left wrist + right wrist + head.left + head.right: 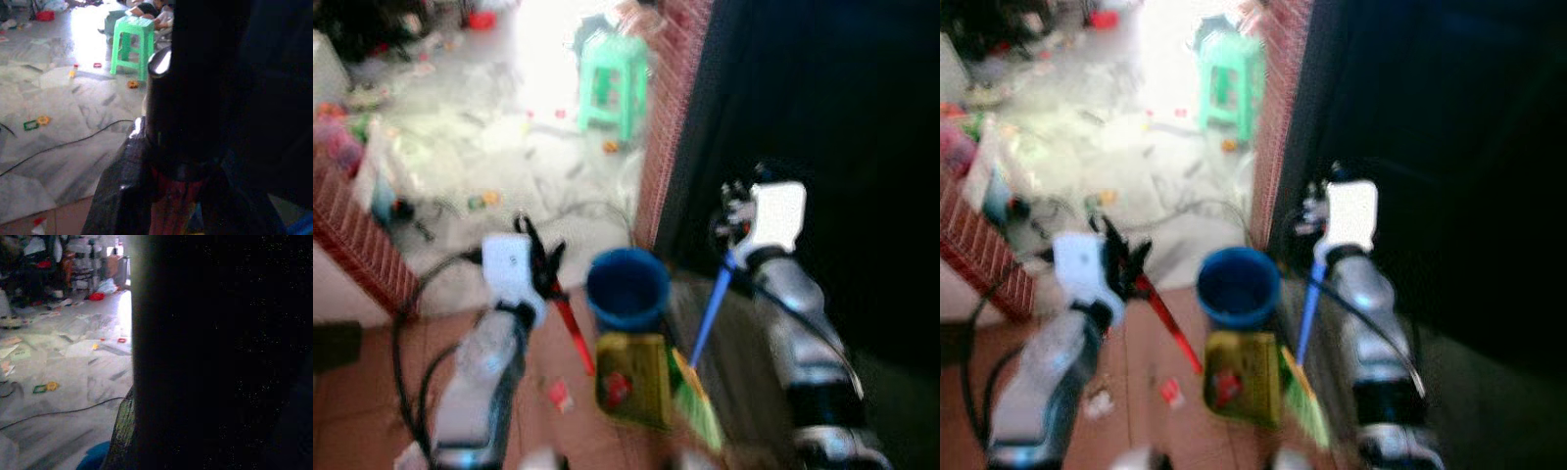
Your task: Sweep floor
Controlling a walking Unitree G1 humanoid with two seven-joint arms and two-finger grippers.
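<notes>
Sunlit littered marble floor [509, 147], green stool [613, 86]

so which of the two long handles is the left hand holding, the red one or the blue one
The red handle. It runs down from the left hand, while the blue handle is at the right hand and ends in green bristles.
</notes>
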